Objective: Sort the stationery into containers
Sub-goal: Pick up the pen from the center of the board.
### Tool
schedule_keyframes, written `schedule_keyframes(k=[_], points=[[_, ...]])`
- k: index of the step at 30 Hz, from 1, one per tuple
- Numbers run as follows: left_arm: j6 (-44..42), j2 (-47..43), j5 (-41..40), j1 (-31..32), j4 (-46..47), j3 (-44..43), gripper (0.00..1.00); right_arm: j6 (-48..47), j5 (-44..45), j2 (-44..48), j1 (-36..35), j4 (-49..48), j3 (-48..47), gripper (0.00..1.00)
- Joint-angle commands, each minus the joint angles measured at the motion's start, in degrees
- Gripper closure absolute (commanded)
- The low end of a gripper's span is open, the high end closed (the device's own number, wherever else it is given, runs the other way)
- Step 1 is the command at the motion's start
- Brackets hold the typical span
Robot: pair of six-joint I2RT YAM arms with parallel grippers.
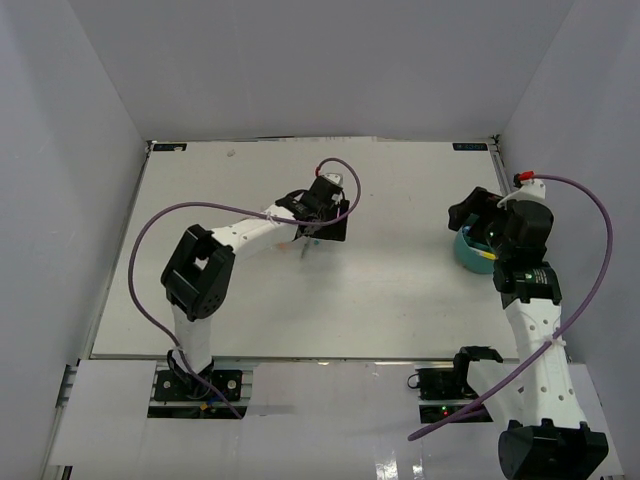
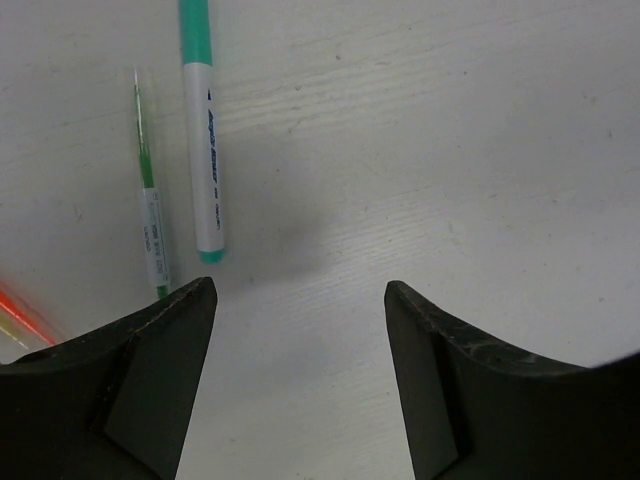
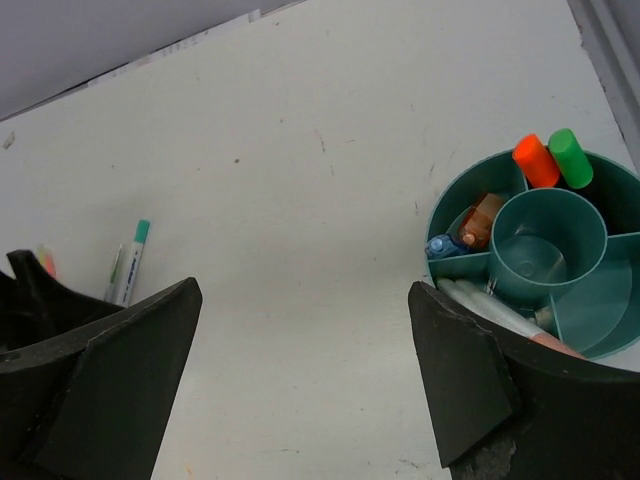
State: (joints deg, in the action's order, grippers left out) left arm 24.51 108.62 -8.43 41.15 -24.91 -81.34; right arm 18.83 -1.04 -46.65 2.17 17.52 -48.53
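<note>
The pen point(image 2: 205, 150) and pencil point(image 2: 150, 205) lay parallel, lengthwise ahead of the released left end effector point(image 2: 300, 290); the right end effector point(image 3: 305, 292) was released too.

Glossy teal plastic organiser point(image 3: 600, 300), matt white table point(image 2: 450, 150)

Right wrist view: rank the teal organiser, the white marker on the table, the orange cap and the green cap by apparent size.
1. teal organiser
2. white marker, longer but thinner than the caps
3. orange cap, green cap: alike, unranked
</note>
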Motion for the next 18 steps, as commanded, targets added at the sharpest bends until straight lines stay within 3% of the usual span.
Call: schedule_keyframes(k=[1, 9, 18], points=[[1.42, 2.29, -2.99, 0.08, -2.07, -4.87, 0.23, -1.51, -4.06, 2.09, -0.15, 0.50, 1.25, 0.10], [0.80, 7.83, -7.30, 0.08, -4.27, -9.18, 0.35, -2.04, -6.61, 3.41, -0.42, 0.06, 3.27, 0.10], [0.10, 11.79, -9.59, -0.01, -5.59, -11.82, 0.38, -2.57, -6.87, 4.11, -1.03, -0.12, 4.32, 0.10]])
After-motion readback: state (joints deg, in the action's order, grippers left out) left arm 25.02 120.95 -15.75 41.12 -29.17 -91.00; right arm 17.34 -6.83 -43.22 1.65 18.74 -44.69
